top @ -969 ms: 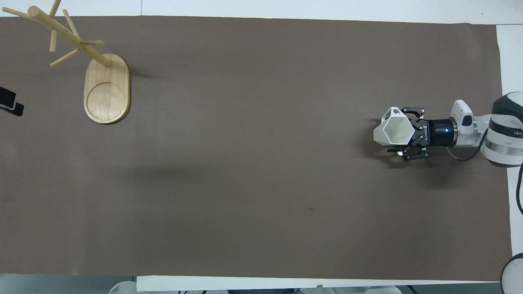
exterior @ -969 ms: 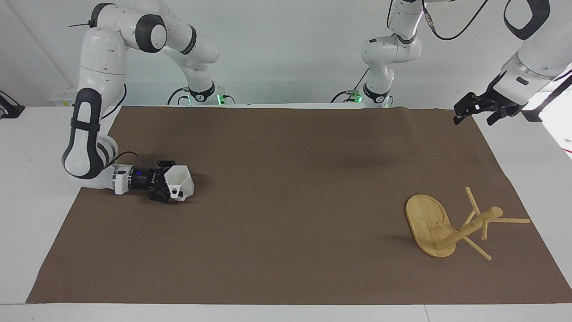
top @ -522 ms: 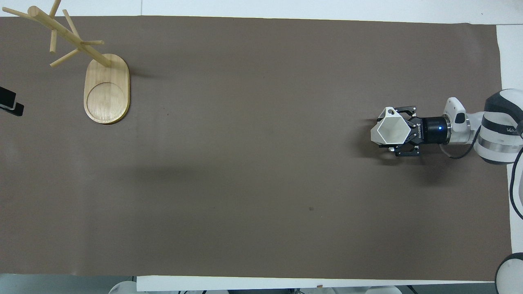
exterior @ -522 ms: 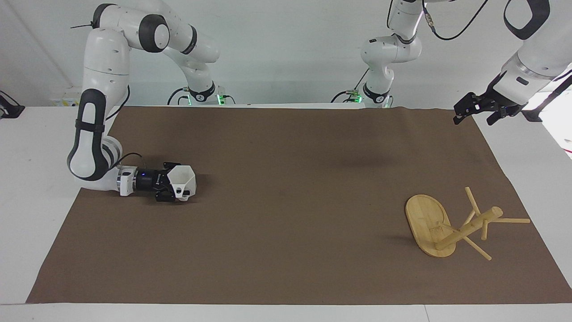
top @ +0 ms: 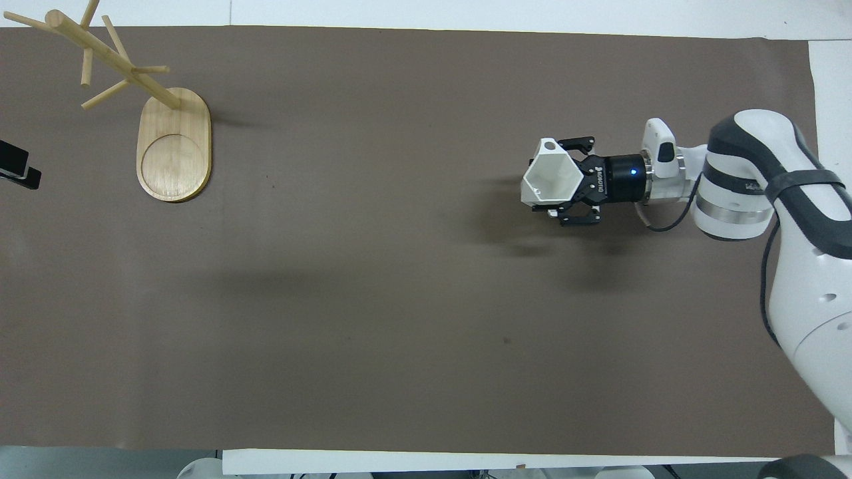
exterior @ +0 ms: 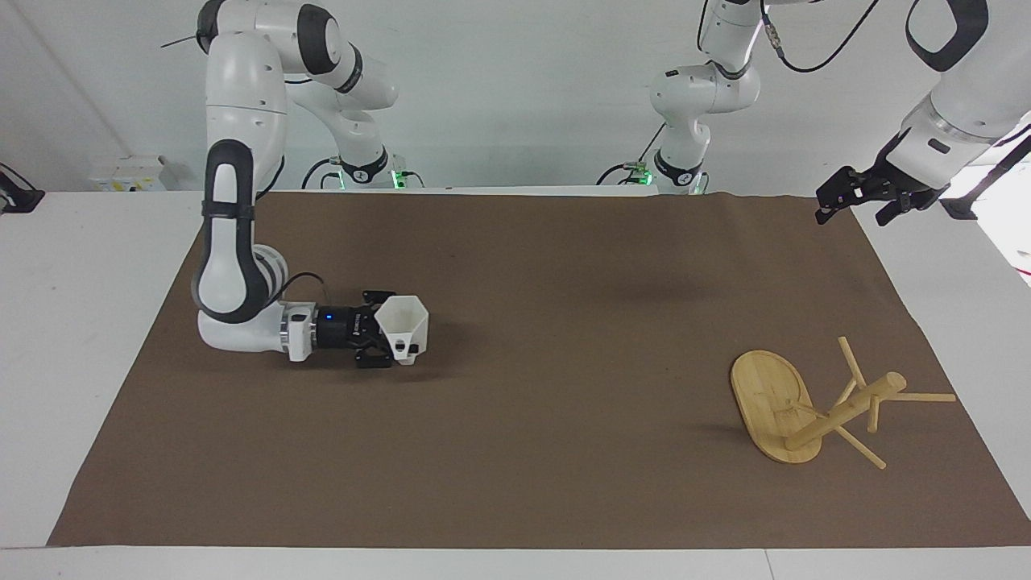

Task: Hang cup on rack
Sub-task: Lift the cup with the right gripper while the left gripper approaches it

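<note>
The white faceted cup (exterior: 403,326) is held mouth up in my right gripper (exterior: 385,340), which is shut on its side and carries it just above the brown mat, at the right arm's end. In the overhead view the cup (top: 548,179) shows its open mouth and its holed handle, with the right gripper (top: 567,193) beside it. The bamboo rack (exterior: 772,403) stands on its oval base at the left arm's end, pegs bare; it also shows in the overhead view (top: 174,143). My left gripper (exterior: 854,201) waits open in the air over the mat's corner at its own end.
The brown mat (exterior: 548,451) covers most of the white table. The left gripper's tip (top: 14,169) shows at the overhead view's edge beside the rack. Cables and the arm bases stand along the robots' edge.
My right arm has carried the cup along the mat toward the left arm's end, a little farther from the robots. The left arm and the rack have not moved.
</note>
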`<state>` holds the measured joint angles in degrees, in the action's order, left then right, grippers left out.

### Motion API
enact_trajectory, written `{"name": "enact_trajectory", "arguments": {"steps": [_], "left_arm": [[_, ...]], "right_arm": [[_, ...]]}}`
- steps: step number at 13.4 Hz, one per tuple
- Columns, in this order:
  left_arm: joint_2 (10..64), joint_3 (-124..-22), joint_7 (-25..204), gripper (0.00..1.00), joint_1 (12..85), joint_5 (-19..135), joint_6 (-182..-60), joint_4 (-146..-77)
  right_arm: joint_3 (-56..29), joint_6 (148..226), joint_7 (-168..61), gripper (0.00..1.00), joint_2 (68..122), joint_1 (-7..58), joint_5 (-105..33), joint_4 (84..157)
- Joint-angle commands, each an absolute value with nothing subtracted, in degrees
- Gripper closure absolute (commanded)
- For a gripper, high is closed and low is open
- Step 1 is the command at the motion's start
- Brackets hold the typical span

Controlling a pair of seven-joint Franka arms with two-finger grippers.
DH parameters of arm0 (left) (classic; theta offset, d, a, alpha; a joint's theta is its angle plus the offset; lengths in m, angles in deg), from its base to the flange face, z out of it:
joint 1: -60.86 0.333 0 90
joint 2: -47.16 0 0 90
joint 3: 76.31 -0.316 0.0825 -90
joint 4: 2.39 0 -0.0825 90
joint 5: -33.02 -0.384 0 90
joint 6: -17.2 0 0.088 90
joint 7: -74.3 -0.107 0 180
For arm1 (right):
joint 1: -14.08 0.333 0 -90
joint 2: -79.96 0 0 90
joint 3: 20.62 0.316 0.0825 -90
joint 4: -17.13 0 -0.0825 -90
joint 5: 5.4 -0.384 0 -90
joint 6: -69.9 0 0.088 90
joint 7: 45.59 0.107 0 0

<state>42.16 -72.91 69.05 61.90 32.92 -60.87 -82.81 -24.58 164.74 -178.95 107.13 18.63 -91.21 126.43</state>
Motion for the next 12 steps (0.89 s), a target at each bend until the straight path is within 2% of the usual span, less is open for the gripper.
{"name": "enact_trajectory", "arguments": {"steps": [1,4,5,9,12], "left_arm": [[43.55,-72.79,72.78,0.00,59.82,32.06,-65.73,-85.43],[50.04,-72.70,92.43,0.00,48.51,32.14,-80.65,-101.21],[50.67,-72.62,98.15,0.00,45.34,32.14,-82.97,-103.36],[47.26,-72.61,116.20,0.00,35.22,32.58,-88.43,-103.91],[43.48,-72.61,123.06,0.00,30.99,34.69,-92.65,-103.29]], "right_arm": [[-24.75,170.77,-175.86,0.67,105.54,26.35,-99.84,127.52],[-24.84,176.58,-174.53,0.67,105.45,34.98,-108.39,127.17],[-24.84,180.34,-175.05,0.67,105.36,36.31,-108.85,126.13],[-24.75,187.92,-175.23,0.67,105.45,42.28,-112.70,124.62],[-24.75,189.08,-175.50,0.67,105.54,44.23,-113.24,124.36]]}}
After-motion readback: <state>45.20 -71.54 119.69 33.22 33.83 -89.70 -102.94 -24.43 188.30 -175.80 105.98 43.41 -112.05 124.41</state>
